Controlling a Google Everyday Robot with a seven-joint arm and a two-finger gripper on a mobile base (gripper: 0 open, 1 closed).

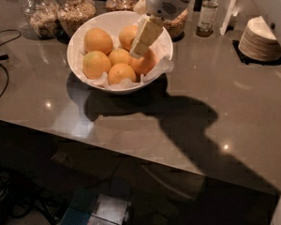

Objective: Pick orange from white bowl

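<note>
1. The white bowl is seen at rear-left of the tabletop, lined w/ crumpled white paper; six oranges are held inside.
2. The hand is positioned inside the bowl's rim, angled down-left from the arm at top centre, w/ its tip among the fruit on the right side.
3. The orange is located at the bowl's right edge, directly under/behind the hand tip and partly covered by it. Contact can't be confirmed.
4. Hand state: can't be told from this view, and nothing is seen lifted.
5. Other oranges are packed touching each other, left and centre of the bowl.
6. Behind the bowl: glass jars w/ dry goods and a small bottle.
7. A stack of plates is seen at far right, well apart from the bowl.
8. Cables are laid along the left edge.
</note>
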